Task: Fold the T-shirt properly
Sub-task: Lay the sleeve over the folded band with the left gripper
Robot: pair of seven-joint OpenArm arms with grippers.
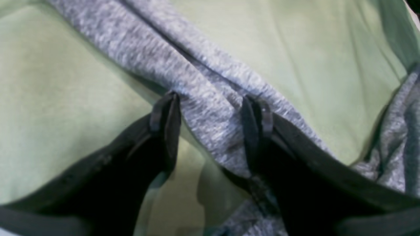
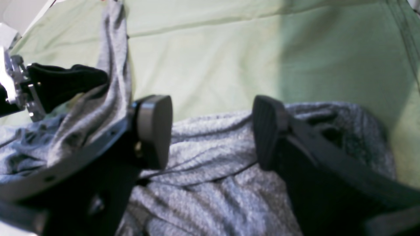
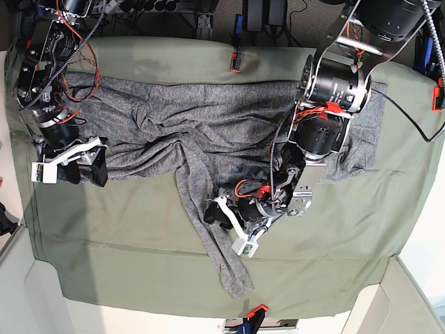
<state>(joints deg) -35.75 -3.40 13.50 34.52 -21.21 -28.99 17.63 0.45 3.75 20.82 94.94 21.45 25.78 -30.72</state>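
Note:
The heather-grey T-shirt [image 3: 174, 118] lies crumpled across the far half of the olive-green cloth, with one long sleeve [image 3: 208, 236] trailing toward the near edge. My left gripper [image 3: 213, 213] sits at that sleeve. In the left wrist view the gripper [image 1: 211, 105] is open, one finger on each side of the sleeve [image 1: 203, 98], which runs between them. My right gripper [image 3: 85, 170] is at the shirt's left end. In the right wrist view it [image 2: 211, 131] is open over bunched grey fabric [image 2: 210, 183], holding nothing.
The olive-green cloth [image 3: 125, 236] covers the table, held by orange clamps at the far edge [image 3: 236, 61], the near edge [image 3: 257, 309] and the right side [image 3: 437, 94]. Cables and arm bases crowd the far corners.

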